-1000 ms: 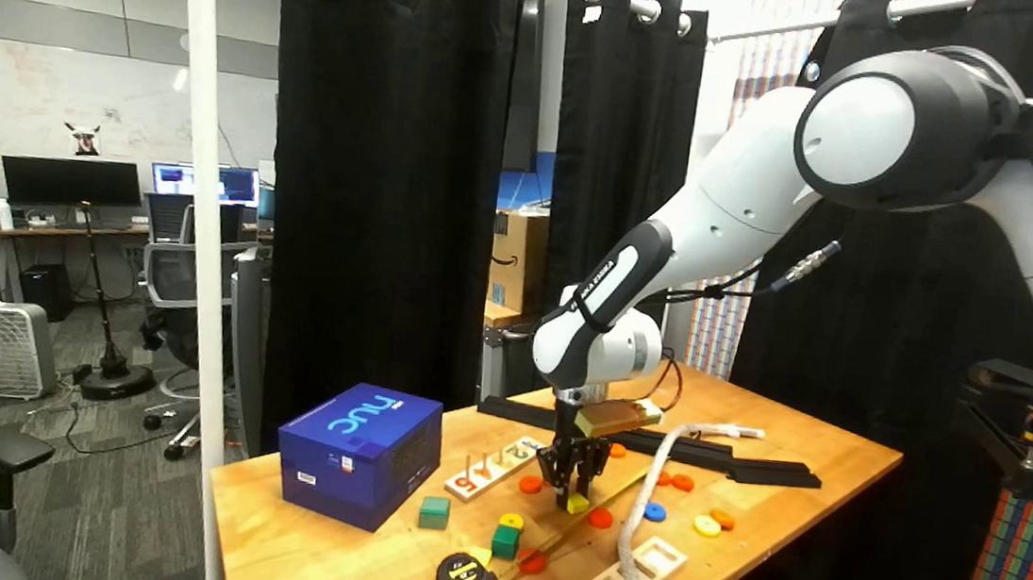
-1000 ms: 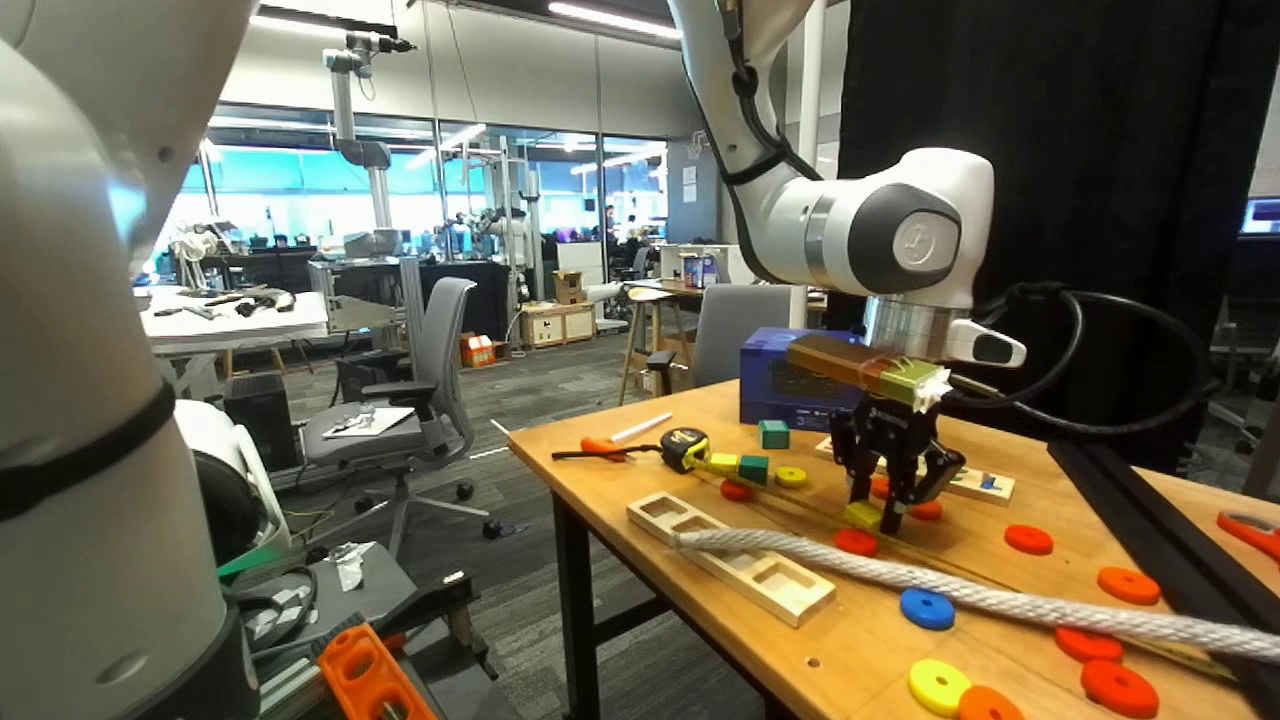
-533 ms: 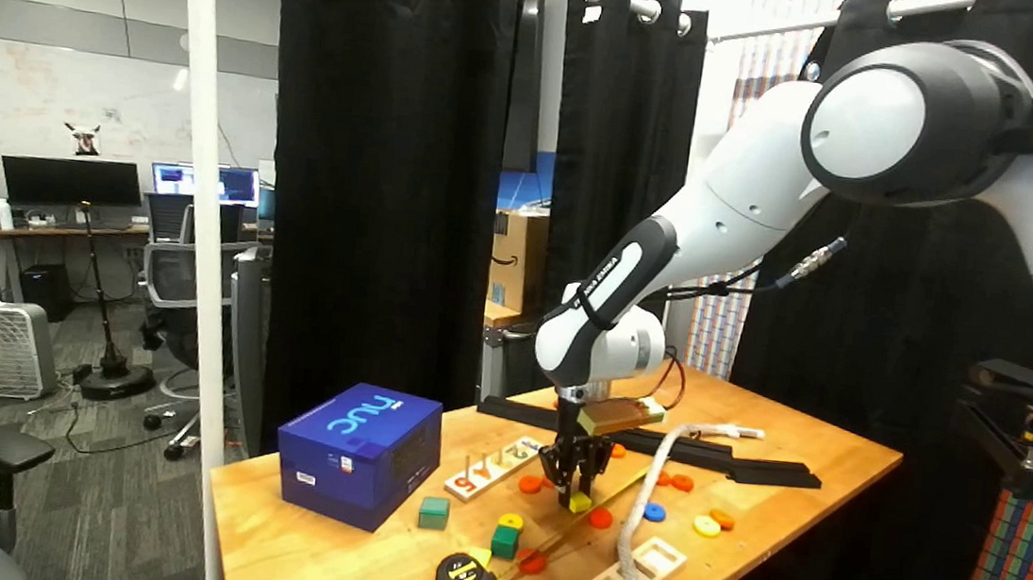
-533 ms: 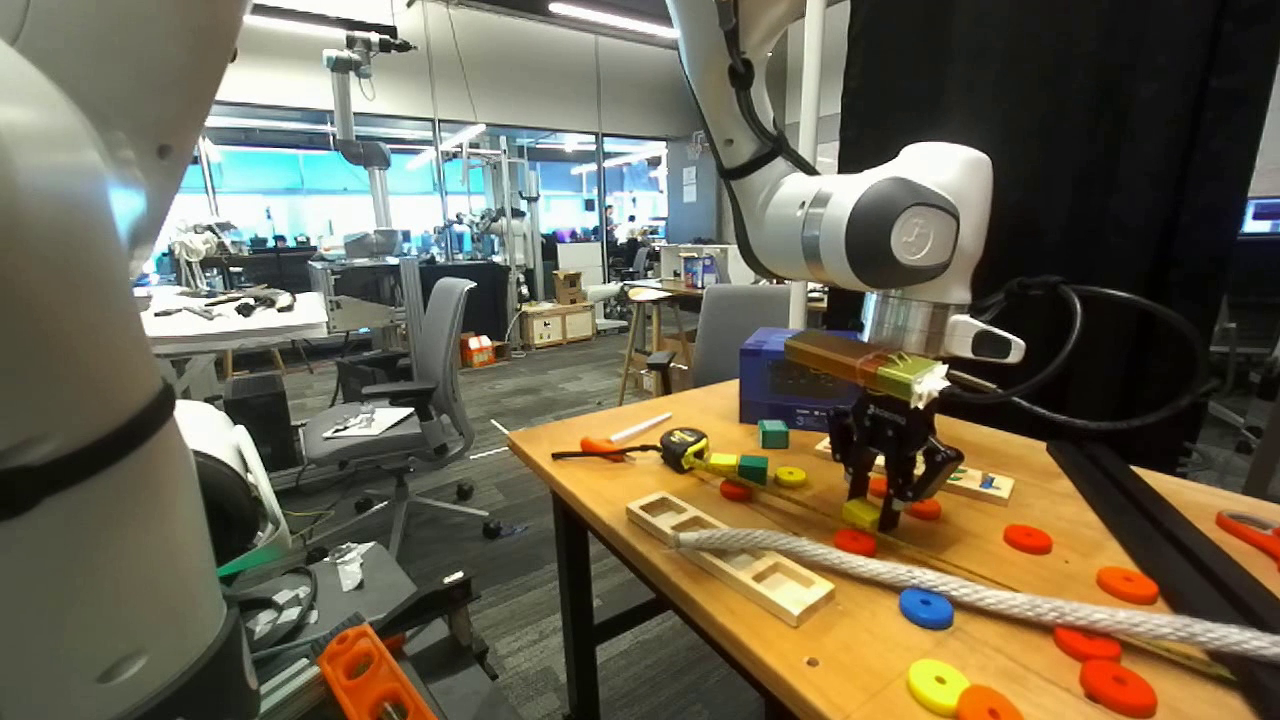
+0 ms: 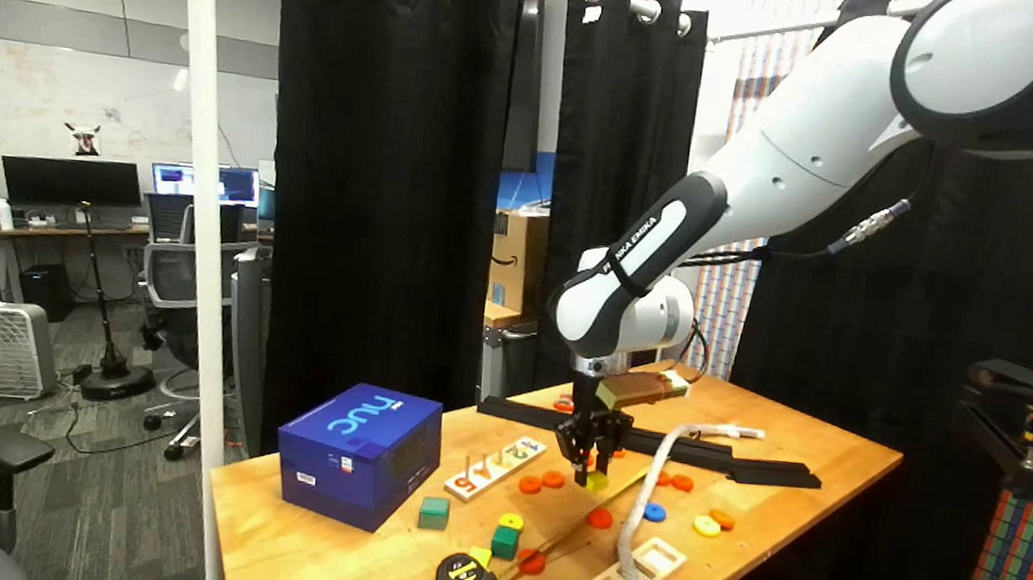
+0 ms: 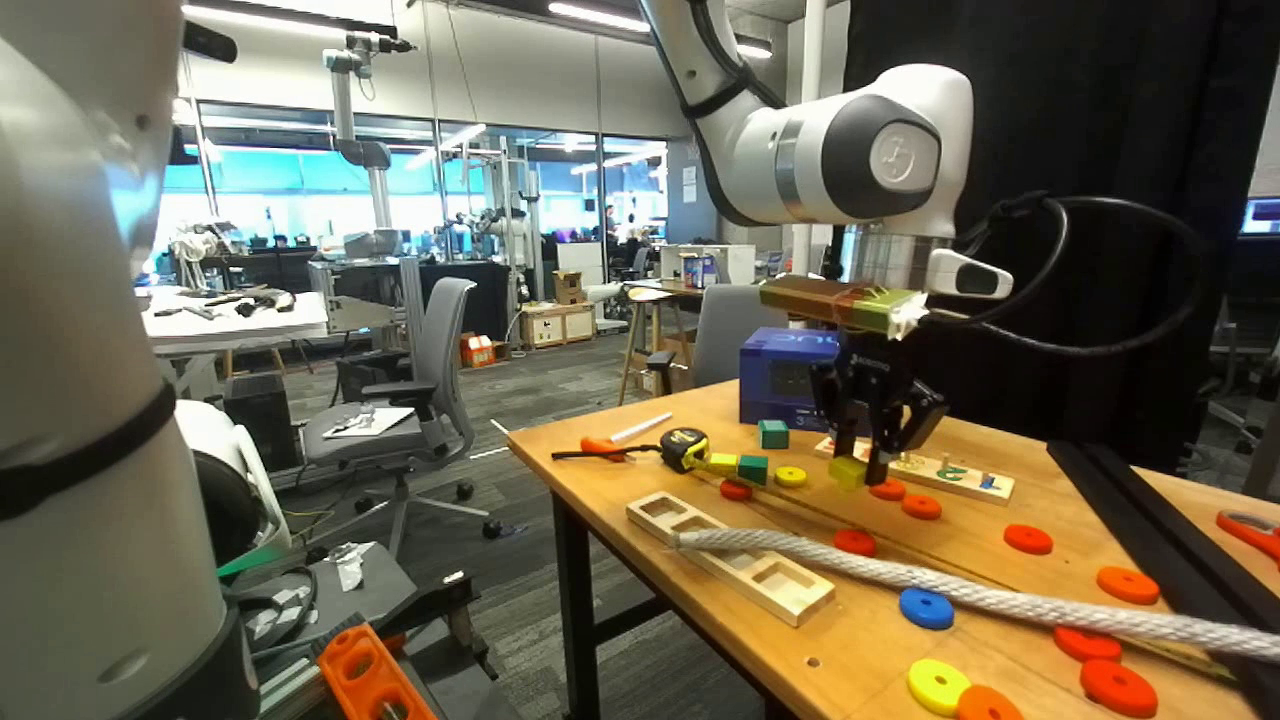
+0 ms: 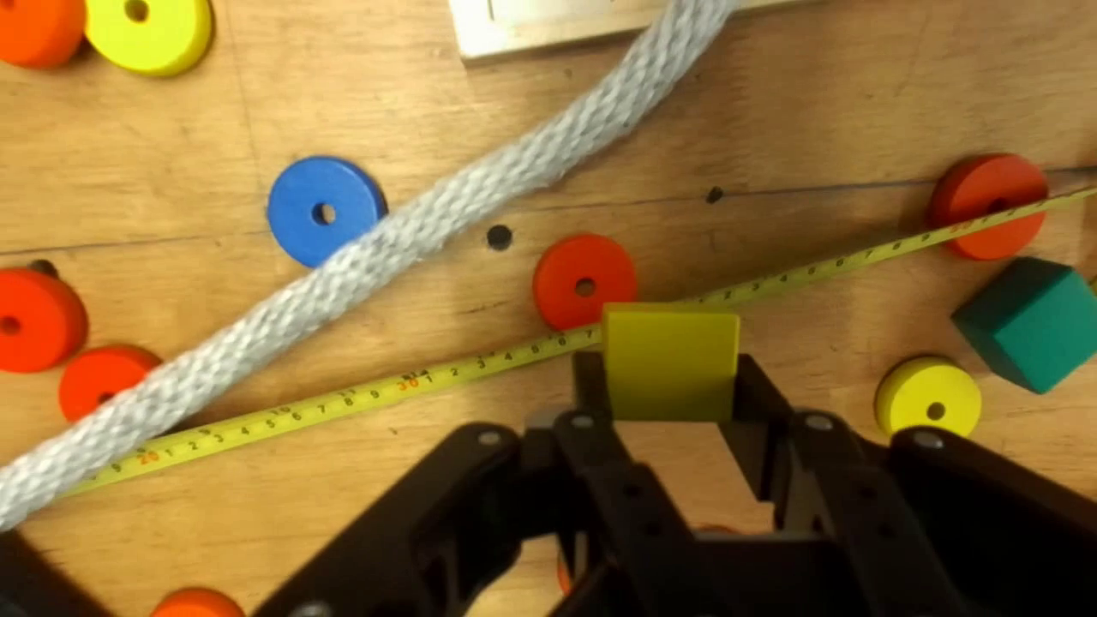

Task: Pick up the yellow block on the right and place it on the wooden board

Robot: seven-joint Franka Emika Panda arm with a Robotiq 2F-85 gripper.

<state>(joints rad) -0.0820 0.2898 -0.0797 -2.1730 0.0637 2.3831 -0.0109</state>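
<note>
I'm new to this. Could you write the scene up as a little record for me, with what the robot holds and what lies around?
Gripper: closed on the yellow block
Block's place: held above the table
Wooden board: has square hollows; block not yet on it
Rope: lying partly across that board
Green blocks: two, on the table
Tape measure: tape pulled out
Box: blue, on the table

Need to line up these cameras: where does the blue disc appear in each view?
In an exterior view: blue disc, low, right of centre.
In an exterior view: blue disc, lower right.
In the wrist view: blue disc, upper left.
Shared landmark: the rope, running past it in all three.
</note>
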